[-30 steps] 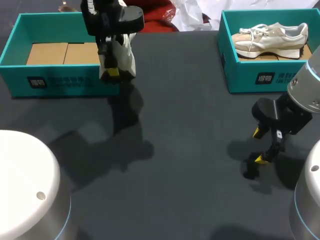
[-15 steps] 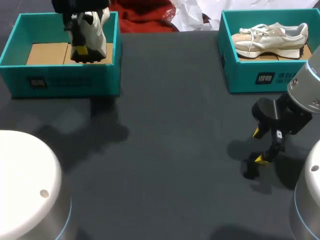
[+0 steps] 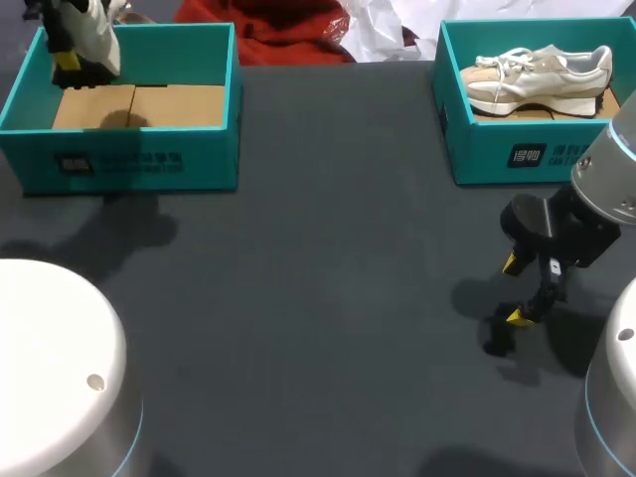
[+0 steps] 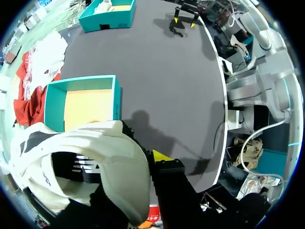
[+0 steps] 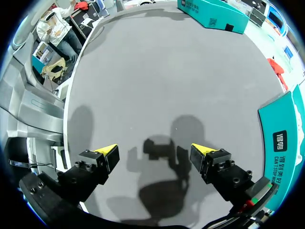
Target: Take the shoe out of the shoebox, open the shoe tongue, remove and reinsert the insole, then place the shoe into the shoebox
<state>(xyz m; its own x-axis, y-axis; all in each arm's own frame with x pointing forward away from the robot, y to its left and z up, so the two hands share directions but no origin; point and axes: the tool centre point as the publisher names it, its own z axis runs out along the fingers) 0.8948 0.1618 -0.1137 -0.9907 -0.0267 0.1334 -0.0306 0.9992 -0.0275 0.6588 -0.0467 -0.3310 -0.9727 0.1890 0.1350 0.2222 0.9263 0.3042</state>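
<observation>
1. Fingers of the left gripper (image 3: 68,60) are clenched on the white shoe (image 4: 95,162) at its heel end. One yellow tip shows outside and the other is hidden.
2. The shoe hangs over the far left corner of the left shoebox (image 3: 129,164), not yet set down.
3. Lowering from here could catch the sole on the box rim, tipping the shoe outside or dragging the box.
4. The right gripper (image 5: 155,155) hovers released at the near right, well apart.
</observation>
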